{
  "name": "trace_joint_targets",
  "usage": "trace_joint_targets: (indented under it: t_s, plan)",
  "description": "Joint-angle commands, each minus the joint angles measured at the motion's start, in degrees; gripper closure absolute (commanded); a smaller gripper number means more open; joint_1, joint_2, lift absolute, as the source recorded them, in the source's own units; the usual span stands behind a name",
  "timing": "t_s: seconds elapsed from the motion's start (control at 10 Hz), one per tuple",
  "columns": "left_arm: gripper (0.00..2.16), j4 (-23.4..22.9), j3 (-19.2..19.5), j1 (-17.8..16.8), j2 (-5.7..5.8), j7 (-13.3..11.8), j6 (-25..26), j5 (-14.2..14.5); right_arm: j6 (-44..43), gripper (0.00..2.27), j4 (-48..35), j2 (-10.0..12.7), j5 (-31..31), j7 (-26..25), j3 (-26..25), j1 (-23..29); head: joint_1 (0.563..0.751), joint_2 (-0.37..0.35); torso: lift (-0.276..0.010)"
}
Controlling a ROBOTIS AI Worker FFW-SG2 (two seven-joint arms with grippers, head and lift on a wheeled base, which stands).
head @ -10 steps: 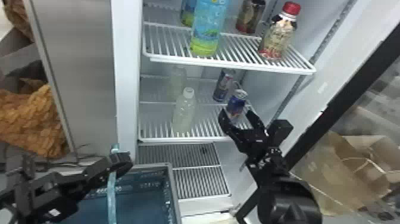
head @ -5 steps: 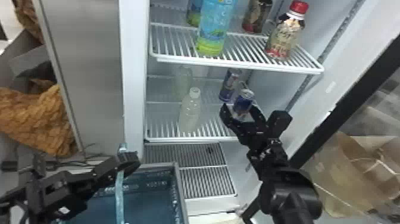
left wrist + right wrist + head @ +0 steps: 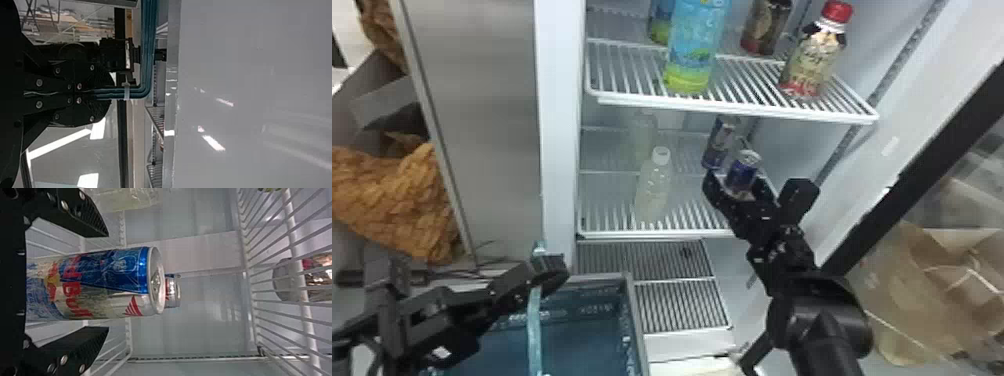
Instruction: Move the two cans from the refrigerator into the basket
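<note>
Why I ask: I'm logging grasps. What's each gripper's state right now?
Left gripper: closed on the teal handle of the basket.
Right gripper: open around the nearer can, gaps on both sides.

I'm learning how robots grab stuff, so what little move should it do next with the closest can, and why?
I think it should gently close the right end effector on the nearer can. Its two fingers are open, one on each side of the can, and there are still gaps between them and it, so the can probably isn't held.
</note>
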Motion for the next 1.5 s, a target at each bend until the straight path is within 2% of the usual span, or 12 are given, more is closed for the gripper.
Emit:
trace_joint_targets:
  t_s: [0.0,0.2,0.3,0.5,1.0,1.4]
  plan:
    - [1.20,0.0,0.0,0.0,0.00,0.0,0.0,0.0,1.6,0.59,0.1,-0.2,-0.1,0.0,0.0,-0.3,0.695,-0.283,-0.218]
    - [1.20,0.0,0.0,0.0,0.08,0.0,0.0,0.1,2.4,1.18,-0.2,-0.3,-0.1,0.0,0.3,-0.4,0.695,-0.282,-0.218]
    - [1.20,0.0,0.0,0.1,0.08,0.0,0.0,0.1,2.3,1.28,-2.0,-0.2,0.3,-0.3,0.3,0.6,0.695,-0.281,-0.218]
    - [1.20,0.1,0.0,0.1,0.08,0.0,0.0,0.1,2.3,1.28,-4.7,-0.2,0.2,-0.5,0.0,2.1,0.695,-0.281,-0.218]
    - [1.20,0.0,0.0,0.6,0.08,0.0,0.0,0.5,5.0,1.28,-18.3,-0.2,-1.8,-2.1,-0.6,11.2,0.695,-0.291,-0.218]
    - [1.20,0.0,-0.1,0.7,0.17,0.0,0.0,0.6,8.5,1.28,-29.4,-0.2,-6.2,-2.3,1.1,19.8,0.695,-0.280,-0.218]
